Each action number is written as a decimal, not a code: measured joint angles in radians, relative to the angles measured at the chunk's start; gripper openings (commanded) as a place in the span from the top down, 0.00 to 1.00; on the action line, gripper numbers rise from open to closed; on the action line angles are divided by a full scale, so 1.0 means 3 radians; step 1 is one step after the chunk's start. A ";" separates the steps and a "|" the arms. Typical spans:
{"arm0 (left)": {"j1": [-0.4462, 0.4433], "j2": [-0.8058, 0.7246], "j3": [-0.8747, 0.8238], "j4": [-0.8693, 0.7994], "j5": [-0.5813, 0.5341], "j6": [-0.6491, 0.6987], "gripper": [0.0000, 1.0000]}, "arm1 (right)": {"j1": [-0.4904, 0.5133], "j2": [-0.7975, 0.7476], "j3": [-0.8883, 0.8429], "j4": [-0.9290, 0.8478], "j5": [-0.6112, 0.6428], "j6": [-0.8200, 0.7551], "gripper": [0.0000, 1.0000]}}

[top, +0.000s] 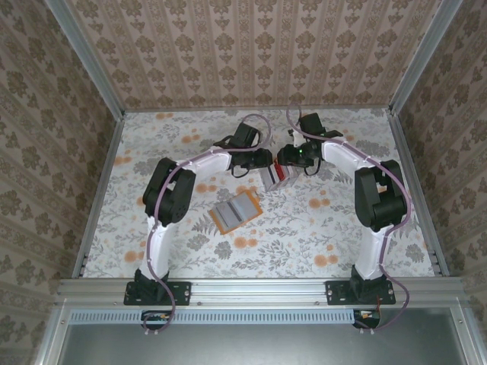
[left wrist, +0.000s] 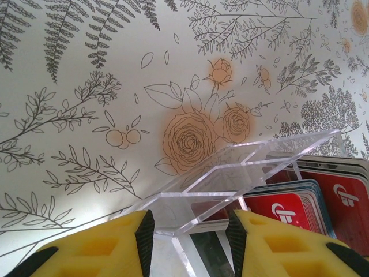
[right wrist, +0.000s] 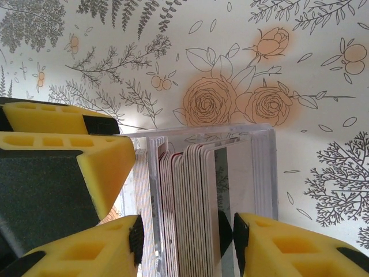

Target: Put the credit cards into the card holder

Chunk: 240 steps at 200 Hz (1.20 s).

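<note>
The floral-printed tabletop (top: 342, 228) is seen from above. The orange-tan folding leather card holder (top: 236, 211) is laid open near its middle, grey lining up, apart from both grippers. Behind it, the clear acrylic slotted stand (left wrist: 230, 173) is bracketed at one edge by the left gripper (left wrist: 187, 234). The red and whitish plastic credit cards (right wrist: 190, 196) are stood upright in that stand, bracketed by the right gripper (right wrist: 185, 231) — whether its pads press them cannot be told.
</note>
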 measured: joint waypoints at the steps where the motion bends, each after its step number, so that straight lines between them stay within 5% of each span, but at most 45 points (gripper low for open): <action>1: 0.0000 0.0000 0.0000 -0.0001 0.0000 0.0000 0.59 | 0.0001 0.0000 0.0000 0.0000 0.0001 0.0000 0.53; 137: -0.0001 -0.0006 -0.0019 0.0024 -0.0004 -0.0003 0.59 | 0.0038 -0.0136 0.0000 -0.0050 0.0010 0.0004 0.55; 240: -0.0001 -0.0006 -0.0019 0.0023 -0.0004 -0.0003 0.59 | 0.0009 -0.0193 0.0000 -0.0095 0.0132 -0.0029 0.87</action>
